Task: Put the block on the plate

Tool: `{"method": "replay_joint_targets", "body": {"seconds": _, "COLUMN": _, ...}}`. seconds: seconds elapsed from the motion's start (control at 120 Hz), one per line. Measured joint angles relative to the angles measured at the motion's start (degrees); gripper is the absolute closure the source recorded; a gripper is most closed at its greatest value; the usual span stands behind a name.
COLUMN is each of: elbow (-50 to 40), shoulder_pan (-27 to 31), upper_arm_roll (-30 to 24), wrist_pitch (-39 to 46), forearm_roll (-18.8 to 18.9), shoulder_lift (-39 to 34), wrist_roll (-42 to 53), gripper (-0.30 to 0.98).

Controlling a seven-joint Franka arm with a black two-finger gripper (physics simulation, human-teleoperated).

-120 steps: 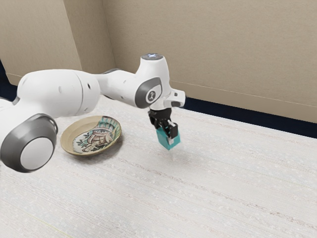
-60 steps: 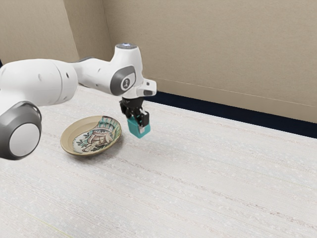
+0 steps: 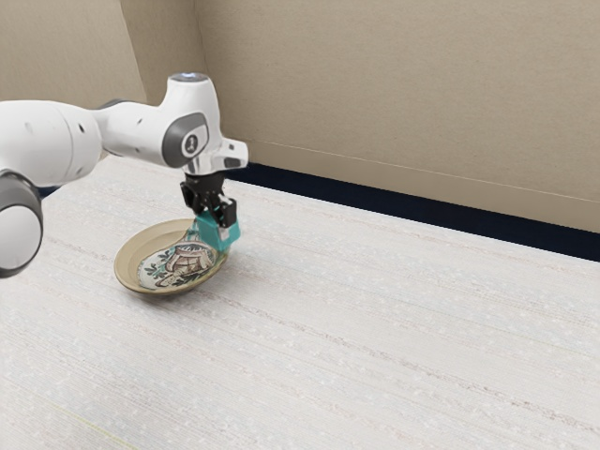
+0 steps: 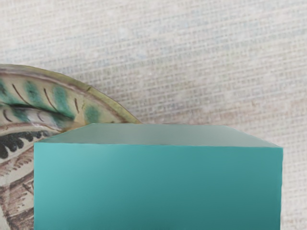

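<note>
My black gripper [image 3: 219, 225] is shut on the teal block [image 3: 214, 235] in the exterior view, with its fingers on two sides of it. The block hangs over the edge of the patterned plate [image 3: 134, 274], on the side toward the exterior view's right. In the wrist view the held block [image 4: 158, 187] looms large and covers part of the plate [image 4: 103, 99], whose curved rim runs behind it. The plate's inside is painted with green and brown figures.
A pale, streaked tabletop [image 3: 375, 337] spreads around the plate. Beyond its far edge run a dark strip [image 3: 375, 208] and a beige wall [image 3: 394, 94].
The arm has swung toward the exterior view's left, carrying the block from beside the plate to over its edge. The plate has stayed where it was.
</note>
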Motion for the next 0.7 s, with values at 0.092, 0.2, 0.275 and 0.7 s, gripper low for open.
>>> {"method": "replay_joint_targets", "body": {"seconds": 0.092, "elbow": -0.04, "shoulder_pan": 2.59, "upper_arm_roll": -1.61, "wrist_pitch": -0.06, "forearm_roll": 0.89, "shoulder_lift": -0.25, "wrist_roll": 0.04, "gripper": 0.31}}
{"method": "replay_joint_targets", "body": {"seconds": 0.2, "elbow": -0.08, "shoulder_pan": 4.77, "upper_arm_roll": -2.64, "wrist_pitch": -0.1, "forearm_roll": 1.77, "shoulder_lift": -0.42, "wrist_roll": 0.1, "gripper": 0.31}}
{"method": "replay_joint_targets", "body": {"seconds": 0.275, "elbow": -0.36, "shoulder_pan": 6.29, "upper_arm_roll": -2.97, "wrist_pitch": -0.12, "forearm_roll": 2.12, "shoulder_lift": -0.44, "wrist_roll": 0.13, "gripper": 0.31}}
{"method": "replay_joint_targets", "body": {"seconds": 0.7, "elbow": -3.05, "shoulder_pan": 16.95, "upper_arm_roll": -9.6, "wrist_pitch": -0.15, "forearm_roll": 4.57, "shoulder_lift": -0.71, "wrist_roll": 0.21, "gripper": 0.3}}
